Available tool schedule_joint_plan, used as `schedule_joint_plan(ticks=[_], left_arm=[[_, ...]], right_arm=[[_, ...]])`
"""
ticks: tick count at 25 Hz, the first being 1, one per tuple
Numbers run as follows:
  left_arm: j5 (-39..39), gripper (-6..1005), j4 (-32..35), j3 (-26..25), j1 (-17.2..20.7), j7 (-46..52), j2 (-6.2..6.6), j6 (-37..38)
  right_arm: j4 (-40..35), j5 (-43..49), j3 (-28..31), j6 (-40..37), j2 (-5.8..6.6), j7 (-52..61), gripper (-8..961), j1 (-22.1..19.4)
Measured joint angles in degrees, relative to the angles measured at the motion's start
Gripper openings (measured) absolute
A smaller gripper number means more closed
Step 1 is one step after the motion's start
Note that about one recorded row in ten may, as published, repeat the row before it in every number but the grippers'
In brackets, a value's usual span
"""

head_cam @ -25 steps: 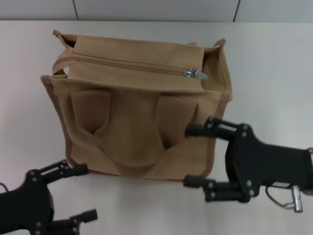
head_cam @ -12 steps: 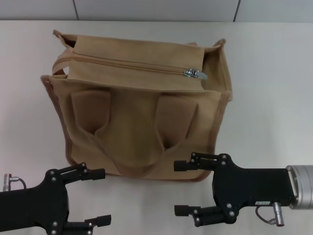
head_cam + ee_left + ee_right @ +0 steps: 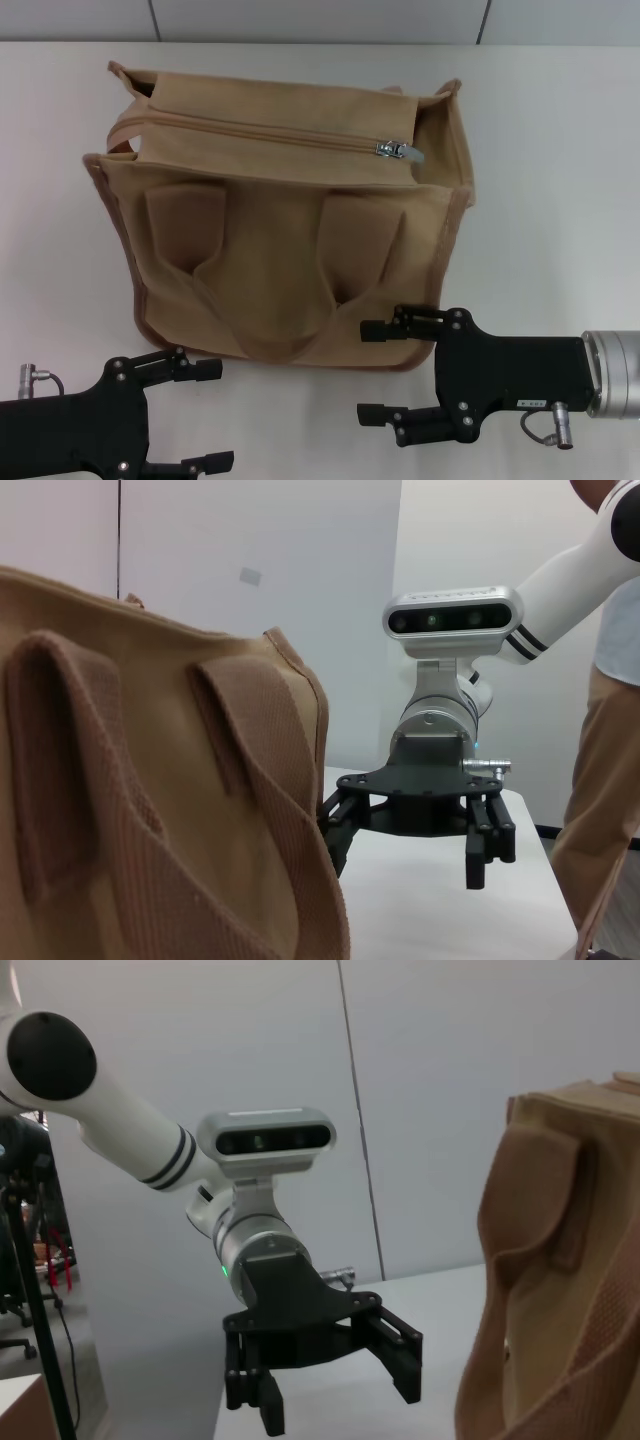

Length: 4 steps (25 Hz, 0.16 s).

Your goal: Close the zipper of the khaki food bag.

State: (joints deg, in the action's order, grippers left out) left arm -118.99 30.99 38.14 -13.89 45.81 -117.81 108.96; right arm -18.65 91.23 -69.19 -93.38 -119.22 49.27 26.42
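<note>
The khaki food bag (image 3: pixel 270 250) stands in the middle of the white table, handles hanging down its front. The zipper (image 3: pixel 260 133) runs along its top, and its silver slider (image 3: pixel 395 150) sits at the right end of the line. My right gripper (image 3: pixel 368 370) is open and empty, level with the table, just in front of the bag's near right corner. My left gripper (image 3: pixel 215 415) is open and empty, in front of the bag's near left corner, apart from it. The left wrist view shows the bag (image 3: pixel 120 810) and the right gripper (image 3: pixel 405 860). The right wrist view shows the bag (image 3: pixel 560 1260) and the left gripper (image 3: pixel 320 1380).
The white table (image 3: pixel 560 200) stretches bare to the right of the bag and ends at a grey wall (image 3: pixel 320 18) behind it. A person (image 3: pixel 610 730) in tan trousers stands off to one side in the left wrist view.
My right gripper has drawn back from the bag's front right side toward the table's near edge. My left gripper has shifted right and slightly lower. The bag and slider have not moved.
</note>
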Motion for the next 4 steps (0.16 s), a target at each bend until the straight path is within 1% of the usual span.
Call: schedule_joint_plan(ticks=[4], left_arm=[[0.0, 832, 0.0, 0.0, 0.0, 0.0, -0.04, 0.0]], right_arm=[[-0.1, 0.0, 0.0, 0.3, -0.02, 0.0, 799, -0.1]])
